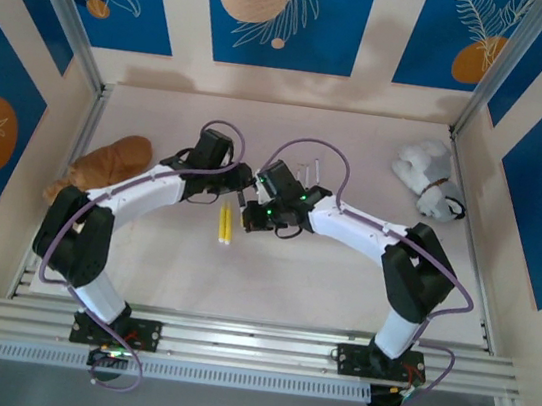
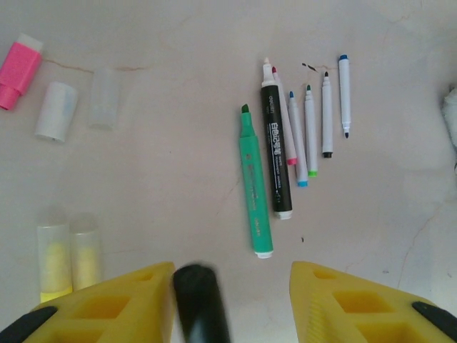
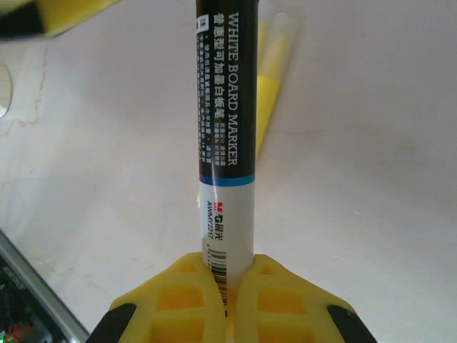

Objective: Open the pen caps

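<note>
Pen caps: one pink cap [image 2: 20, 71] and two clear caps [image 2: 56, 111] lie loose on the worktop [image 2: 164, 179], ahead-left of the left gripper [image 2: 232, 275]. The row of pens [image 2: 296, 128] ahead is uncapped. A whiteboard marker [image 3: 218, 143] is clamped in the right gripper [image 3: 230, 268], and its black end [image 2: 201, 300] is bracketed, ungripped, by the left gripper's parted jaws. Two yellow highlighters [image 2: 53, 257] appear still capped.

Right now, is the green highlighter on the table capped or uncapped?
Uncapped: the green highlighter lies flat on the table, its dark chisel tip bare at the top of the left wrist view.
</note>
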Tool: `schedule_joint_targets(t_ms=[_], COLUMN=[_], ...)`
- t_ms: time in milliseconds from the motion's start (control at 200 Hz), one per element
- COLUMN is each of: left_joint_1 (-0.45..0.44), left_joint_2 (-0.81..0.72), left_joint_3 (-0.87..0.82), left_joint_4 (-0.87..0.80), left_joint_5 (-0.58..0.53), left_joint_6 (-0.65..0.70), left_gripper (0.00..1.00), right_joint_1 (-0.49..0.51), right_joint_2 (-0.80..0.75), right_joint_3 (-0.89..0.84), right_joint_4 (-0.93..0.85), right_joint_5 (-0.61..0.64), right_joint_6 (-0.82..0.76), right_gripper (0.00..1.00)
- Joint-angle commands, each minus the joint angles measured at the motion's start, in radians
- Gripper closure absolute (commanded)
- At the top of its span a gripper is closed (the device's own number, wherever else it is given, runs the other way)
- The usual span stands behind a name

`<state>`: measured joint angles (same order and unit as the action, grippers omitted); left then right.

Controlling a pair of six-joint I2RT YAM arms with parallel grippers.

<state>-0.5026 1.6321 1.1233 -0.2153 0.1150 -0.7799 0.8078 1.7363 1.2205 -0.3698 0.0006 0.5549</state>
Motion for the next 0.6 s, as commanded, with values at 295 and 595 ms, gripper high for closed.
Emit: schedule_joint_targets(t_ms=[295, 595], left_joint_1=[-0.017, -0.005], left_joint_2=[0.036, 0.038], left_joint_3=[0.018, 0.060], left_joint_4=[0.014, -0.031], left_joint_5=[0.006, -0.049], left_joint_6=[-0.010, 0.016], left_gripper=[0.69, 1.00], right_joint_1=[0.010, 0.039], right_joint_2=[-0.083, -0.149], right_joint_3=[-0.019, -0.135], right_joint_4=[0.009, -0.012], right_joint_5=[-0.029, -0.038], right_joint_6=[-0.009, -0.005], right_gripper=[1.00, 1.00])
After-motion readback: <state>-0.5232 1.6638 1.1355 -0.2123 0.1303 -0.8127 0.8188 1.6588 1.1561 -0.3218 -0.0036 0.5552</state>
